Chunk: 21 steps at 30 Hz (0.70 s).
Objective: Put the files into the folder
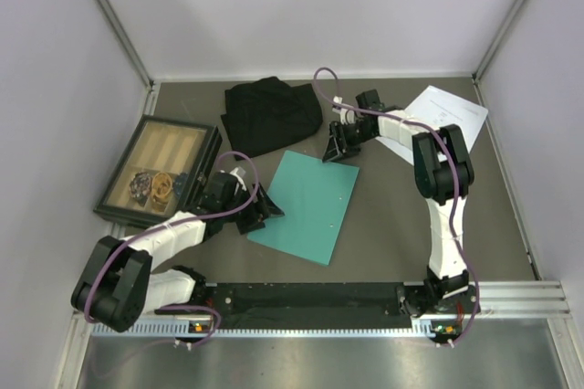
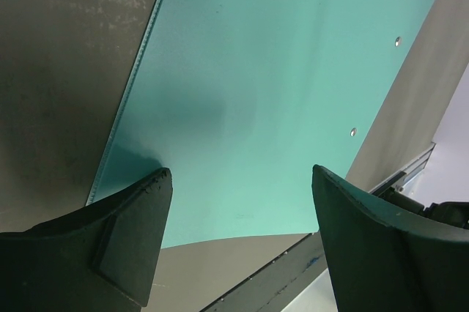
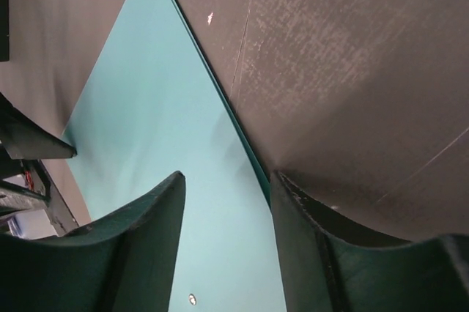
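The teal folder lies shut and flat in the middle of the table. My left gripper is at its left edge, low over the near corner. In the left wrist view it is open wide, with the folder showing between its fingers and nothing held. My right gripper is at the folder's far corner. In the right wrist view it stands open astride the folder's edge, one finger over the teal card and one over the bare table. The files, white sheets, lie at the back right.
A black cloth is bunched at the back centre. A dark-framed wooden tray with small items sits at the left. A black rail runs along the near edge between the arm bases.
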Available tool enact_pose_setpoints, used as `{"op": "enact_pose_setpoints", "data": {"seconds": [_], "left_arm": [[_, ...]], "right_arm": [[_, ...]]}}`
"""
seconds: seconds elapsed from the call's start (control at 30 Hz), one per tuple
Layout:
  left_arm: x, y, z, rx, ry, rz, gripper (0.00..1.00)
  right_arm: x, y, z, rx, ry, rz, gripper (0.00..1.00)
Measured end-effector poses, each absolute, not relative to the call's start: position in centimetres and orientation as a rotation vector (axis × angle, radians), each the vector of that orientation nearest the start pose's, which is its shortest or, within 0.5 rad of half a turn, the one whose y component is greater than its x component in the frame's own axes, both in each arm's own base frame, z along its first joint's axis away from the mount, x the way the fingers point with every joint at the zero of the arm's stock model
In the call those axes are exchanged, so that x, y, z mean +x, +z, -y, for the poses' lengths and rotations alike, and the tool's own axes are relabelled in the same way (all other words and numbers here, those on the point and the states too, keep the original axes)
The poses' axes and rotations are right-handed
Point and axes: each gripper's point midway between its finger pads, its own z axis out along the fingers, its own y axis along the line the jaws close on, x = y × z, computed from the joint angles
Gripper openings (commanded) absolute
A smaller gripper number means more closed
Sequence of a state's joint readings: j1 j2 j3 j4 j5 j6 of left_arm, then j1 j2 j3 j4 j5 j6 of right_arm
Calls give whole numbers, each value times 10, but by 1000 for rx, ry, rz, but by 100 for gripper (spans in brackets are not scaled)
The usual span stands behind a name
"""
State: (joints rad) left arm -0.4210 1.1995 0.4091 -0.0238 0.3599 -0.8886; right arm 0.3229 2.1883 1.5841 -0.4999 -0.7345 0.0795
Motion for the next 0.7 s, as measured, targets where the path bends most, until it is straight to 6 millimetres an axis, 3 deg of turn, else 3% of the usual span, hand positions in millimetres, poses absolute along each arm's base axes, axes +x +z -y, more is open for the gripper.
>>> {"op": "enact_pose_setpoints", "data": {"seconds": [0.1, 0.27, 0.7], "left_arm": [[214, 45, 197, -413, -997, -2546, 82], [214, 45, 198, -413, -999, -2546, 82], [217, 44, 205, -401, -1033, -2527, 79]], "right_arm": [[400, 39, -261, -553, 1114, -2575, 35], [397, 36, -260, -538, 1135, -2577, 30], [382, 33, -272, -507, 1255, -2575, 32]]}}
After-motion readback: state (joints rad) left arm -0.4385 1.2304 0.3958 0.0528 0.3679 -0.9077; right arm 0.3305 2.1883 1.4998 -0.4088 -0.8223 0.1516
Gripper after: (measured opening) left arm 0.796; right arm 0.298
